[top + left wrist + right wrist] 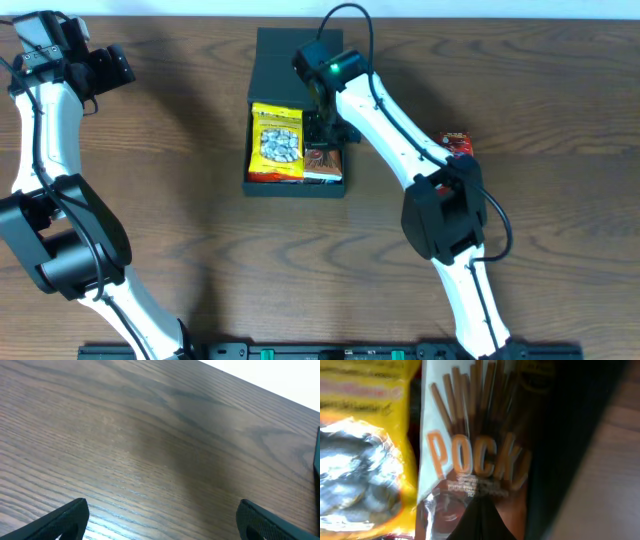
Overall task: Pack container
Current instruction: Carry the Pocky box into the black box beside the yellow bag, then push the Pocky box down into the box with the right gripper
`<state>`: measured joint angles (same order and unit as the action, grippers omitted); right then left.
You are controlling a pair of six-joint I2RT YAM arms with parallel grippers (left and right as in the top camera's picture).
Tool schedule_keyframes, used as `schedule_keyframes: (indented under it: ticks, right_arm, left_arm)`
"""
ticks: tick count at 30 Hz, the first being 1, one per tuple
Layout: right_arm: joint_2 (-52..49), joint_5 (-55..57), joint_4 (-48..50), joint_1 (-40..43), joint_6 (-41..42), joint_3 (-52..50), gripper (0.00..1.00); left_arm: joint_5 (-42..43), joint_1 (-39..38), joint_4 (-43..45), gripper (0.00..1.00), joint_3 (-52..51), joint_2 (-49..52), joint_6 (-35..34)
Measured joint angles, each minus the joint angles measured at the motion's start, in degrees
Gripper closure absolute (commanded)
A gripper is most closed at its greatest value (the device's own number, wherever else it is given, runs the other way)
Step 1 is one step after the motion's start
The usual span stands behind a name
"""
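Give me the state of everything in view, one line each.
container: open, lid back, two packets inside
yellow snack packet: flat in container, left side
Pocky packet: inside, beside the yellow one
red packet: on table, outside container
left gripper: open over bare table
right gripper: shut, over Pocky packet

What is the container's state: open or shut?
Open: the overhead view shows a yellow packet and a Pocky pack lying inside the container.

in container [296, 188]: snack bag [276, 142] left, Pocky packet [322, 163] right | on table [180, 150]: loose packet [457, 143] right of container
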<state>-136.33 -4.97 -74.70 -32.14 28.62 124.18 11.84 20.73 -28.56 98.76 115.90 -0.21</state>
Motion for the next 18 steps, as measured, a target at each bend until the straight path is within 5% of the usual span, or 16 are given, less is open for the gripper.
schedule_keyframes:
  ticks: [10,18]
  right_arm:
    - [1.09,-1.22,3.21,0.24,-0.68,-4.68,0.99]
    - [0.83,-1.22,-9.44,0.94,-3.56,4.13,0.98]
  left_arm:
    - [0.02,0.00,-0.74,0.05,0.00,0.00,0.02]
    - [0.00,0.00,-1.16,0.05,0.00,0.00,0.02]
